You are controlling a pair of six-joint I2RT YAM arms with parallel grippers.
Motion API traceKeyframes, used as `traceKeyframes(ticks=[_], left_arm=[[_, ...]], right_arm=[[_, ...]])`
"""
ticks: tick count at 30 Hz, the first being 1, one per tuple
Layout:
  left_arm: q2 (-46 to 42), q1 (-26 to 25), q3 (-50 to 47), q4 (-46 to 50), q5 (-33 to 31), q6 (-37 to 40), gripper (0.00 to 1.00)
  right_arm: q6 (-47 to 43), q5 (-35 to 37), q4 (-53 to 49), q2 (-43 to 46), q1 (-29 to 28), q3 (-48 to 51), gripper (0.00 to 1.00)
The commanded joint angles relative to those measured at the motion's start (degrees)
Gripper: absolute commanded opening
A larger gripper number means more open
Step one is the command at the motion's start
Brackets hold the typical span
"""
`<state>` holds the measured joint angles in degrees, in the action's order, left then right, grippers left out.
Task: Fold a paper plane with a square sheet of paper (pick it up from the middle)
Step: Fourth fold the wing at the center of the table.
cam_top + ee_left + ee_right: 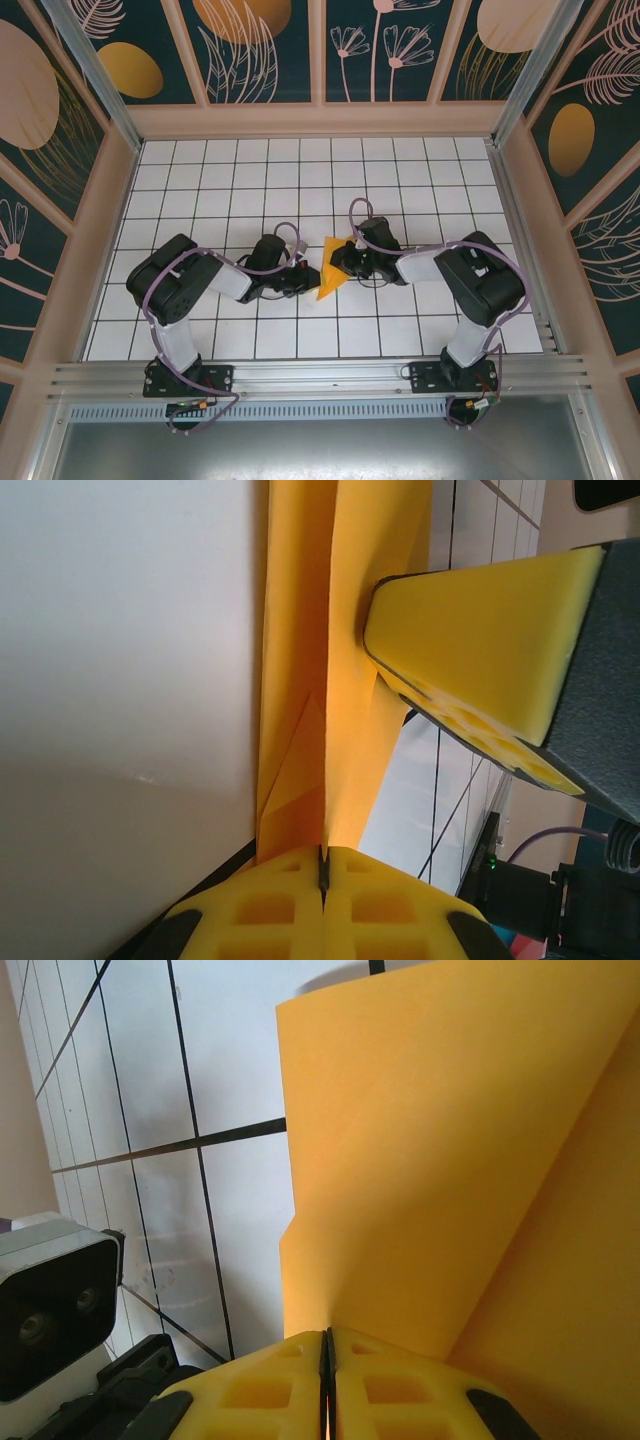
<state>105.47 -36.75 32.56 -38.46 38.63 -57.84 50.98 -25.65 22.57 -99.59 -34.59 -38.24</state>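
on the white tiled table (pixel 200 180), left of centre in the overhead view, the left gripper (pixel 300 281) reaches toward the middle with its jaws pressed together on the lower left edge of the paper (pixel 331 272). its wrist view bears that out: the yellow pads (pixel 270 910) meet at the bottom of the frame with no gap, and the sheet runs straight up out of the seam, a folded flap showing near its lower end.

at centre the paper is partly folded, an orange-yellow wedge held between the two arms. its long axis runs from the upper middle of the frame down toward the arms' bases (whether its lowest tip touches the tiles cannot be told).

just right of it the right gripper (pixel 343 262) comes in from the opposite side, jaws slightly open at the sheet's upper right part. from its wrist the pads (pixel 270 1410) sit almost shut at the bottom edge and the paper fans away toward the upper right.

the paper therefore lies directly between the two sets of jaws, crosswise to both arms, each as near as the other. judged from this, folding is under way and well short of a finished plane. the next move likely depends on the left pinch holding while the right fingers press the crease along that long axis, and a slip at either one could skew it.
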Motion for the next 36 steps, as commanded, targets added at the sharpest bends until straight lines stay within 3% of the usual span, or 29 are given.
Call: traceKeyframes(ticks=[1, 17, 29, 36], left_arm=[[1.66, 0.28, -0.48, -0.88, -0.49, -1.66, 0.00], [1.38, 0.54, -5.37, -11.96, -1.29, -7.68, 0.00], [1.29, 0.52, -7.13, -14.65, -4.47, -11.11, 0.00], [2.87, 0.54, -6.17, -13.56, -3.03, -10.90, 0.00]], right_arm=[[-0.39, -1.24, 1.69, -1.31, 0.06, -1.48, 0.12], [-2.15, -1.31, -0.12, 0.70, 0.99, -2.48, 0.14], [-2.25, -4.09, 0.06, -0.99, 0.88, -3.85, 0.15], [-2.45, -5.00, -0.59, -2.64, 0.69, -5.00, 0.15]])
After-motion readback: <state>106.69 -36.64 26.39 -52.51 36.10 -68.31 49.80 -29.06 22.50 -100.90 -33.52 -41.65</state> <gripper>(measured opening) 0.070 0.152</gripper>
